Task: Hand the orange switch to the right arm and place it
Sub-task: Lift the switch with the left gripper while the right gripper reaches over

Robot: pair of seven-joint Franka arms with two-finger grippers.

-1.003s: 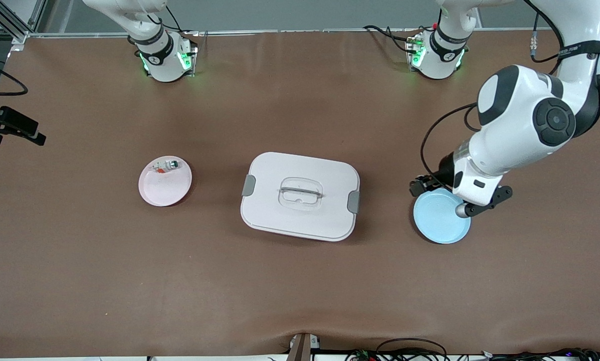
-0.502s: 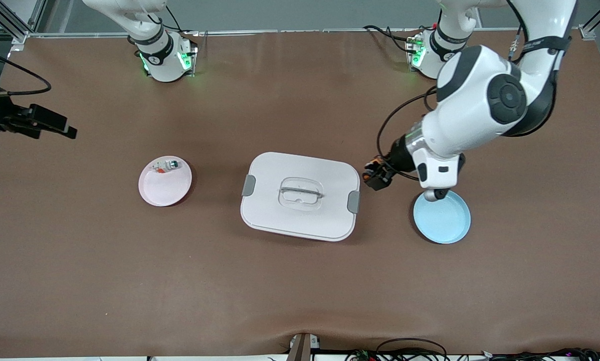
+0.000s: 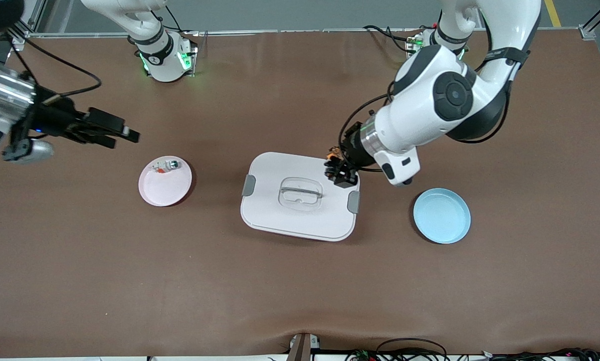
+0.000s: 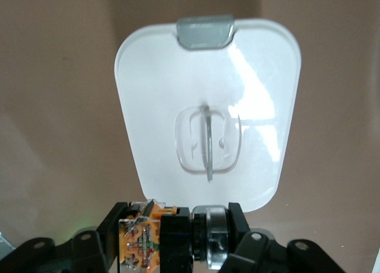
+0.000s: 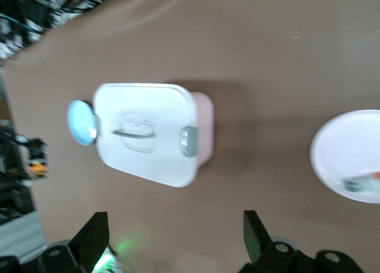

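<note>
Between the two grippers stand the lidded white box (image 3: 300, 196) and the pink plate.

Glossy white plastic box lid (image 3: 300, 195) on matt brown table (image 3: 300, 291).

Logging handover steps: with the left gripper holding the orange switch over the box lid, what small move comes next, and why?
Probably the right gripper, open over the table near the pink plate, closes toward the white box: the left gripper holds the orange switch there, and the two are far apart.
</note>
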